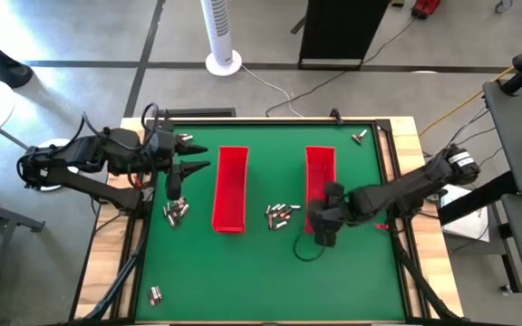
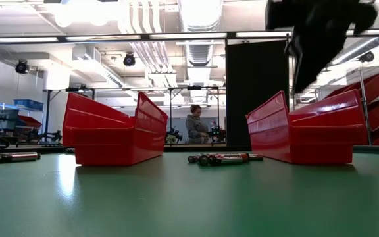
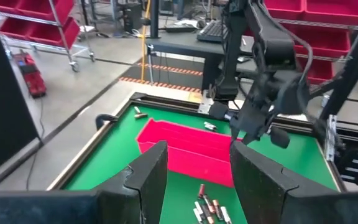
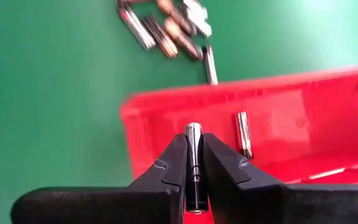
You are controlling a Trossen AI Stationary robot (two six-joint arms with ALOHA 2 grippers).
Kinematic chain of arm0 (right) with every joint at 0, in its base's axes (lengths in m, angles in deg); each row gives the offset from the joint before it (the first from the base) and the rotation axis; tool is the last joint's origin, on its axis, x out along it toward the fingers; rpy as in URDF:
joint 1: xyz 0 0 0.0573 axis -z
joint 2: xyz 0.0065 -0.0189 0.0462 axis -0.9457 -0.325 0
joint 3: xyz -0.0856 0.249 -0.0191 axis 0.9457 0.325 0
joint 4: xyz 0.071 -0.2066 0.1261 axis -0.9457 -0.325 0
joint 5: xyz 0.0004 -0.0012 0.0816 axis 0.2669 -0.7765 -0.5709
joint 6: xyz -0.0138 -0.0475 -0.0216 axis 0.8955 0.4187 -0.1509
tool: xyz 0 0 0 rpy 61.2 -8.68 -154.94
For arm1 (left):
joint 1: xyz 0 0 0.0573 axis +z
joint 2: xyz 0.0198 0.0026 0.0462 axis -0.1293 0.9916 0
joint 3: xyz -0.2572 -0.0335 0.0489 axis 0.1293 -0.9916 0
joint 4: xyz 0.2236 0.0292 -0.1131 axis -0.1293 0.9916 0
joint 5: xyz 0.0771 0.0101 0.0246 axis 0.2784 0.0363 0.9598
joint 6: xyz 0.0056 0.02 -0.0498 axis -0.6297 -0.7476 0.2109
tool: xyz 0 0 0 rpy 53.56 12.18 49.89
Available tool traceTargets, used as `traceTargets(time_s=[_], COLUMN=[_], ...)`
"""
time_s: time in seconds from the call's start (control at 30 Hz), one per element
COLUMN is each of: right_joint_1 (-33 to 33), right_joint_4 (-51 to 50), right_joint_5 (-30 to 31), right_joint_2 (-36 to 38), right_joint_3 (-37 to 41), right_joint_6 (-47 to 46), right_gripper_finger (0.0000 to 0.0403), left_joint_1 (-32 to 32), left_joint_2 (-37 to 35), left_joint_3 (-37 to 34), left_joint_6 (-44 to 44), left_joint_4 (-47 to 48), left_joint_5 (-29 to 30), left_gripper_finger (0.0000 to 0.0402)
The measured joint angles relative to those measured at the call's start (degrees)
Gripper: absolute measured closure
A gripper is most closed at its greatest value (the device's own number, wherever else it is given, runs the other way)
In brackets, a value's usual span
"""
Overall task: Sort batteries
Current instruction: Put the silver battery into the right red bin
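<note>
From my remote station I saw the right gripper [image 4: 194, 163] clamped on 1 battery [image 4: 193, 146], held over the near end of the right red tray [image 1: 320, 167] at about 4 o'clock on the table [image 1: 370, 272]. Another battery [image 4: 243, 133] lay inside that tray, with a loose cluster [image 1: 282, 215] between the 2 trays. The left gripper [image 1: 188, 158] waited at 10 o'clock, jaws parted and empty, above a second pile [image 1: 176, 212] beside the left red tray [image 1: 230, 187].

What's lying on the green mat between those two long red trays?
A small cluster of batteries, nearer the right tray than the left tray, seen from above.
</note>
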Motion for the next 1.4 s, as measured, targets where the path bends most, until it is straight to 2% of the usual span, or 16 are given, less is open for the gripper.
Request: traceTargets(time_s=[0.3, 0.6, 1.0, 1.13, 1.4], right_joint_1=[8.8, 12.2, 12.7, 12.7, 12.6], right_joint_4=[5.2, 7.4, 10.5, 10.6, 7.0], right_joint_5=[-7.9, -13.0, -13.3, -13.1, -11.7], right_joint_2=[-0.2, -5.4, -12.6, -12.8, -11.5], right_joint_3=[5.2, 6.0, 5.9, 5.9, 3.4], right_joint_6=[7.9, 12.2, 14.2, 15.5, 14.6], right_gripper_finger=[0.0374, 0.0374, 0.0373, 0.0348, 0.0256], left_joint_1=[0.0, 0.0, 0.0, 0.0, 0.0], left_joint_2=[-0.2, -0.1, -0.1, -0.2, -0.3], left_joint_3=[0.0, 0.0, 0.0, 0.0, 0.0], left_joint_6=[-1.9, -2.0, -2.2, -2.3, -3.4], left_joint_4=[0.0, -0.1, -0.9, -0.9, -2.8], left_joint_5=[0.3, 0.4, 0.4, 0.4, 0.3], left_gripper_finger=[0.0246, 0.0246, 0.0246, 0.0246, 0.0246])
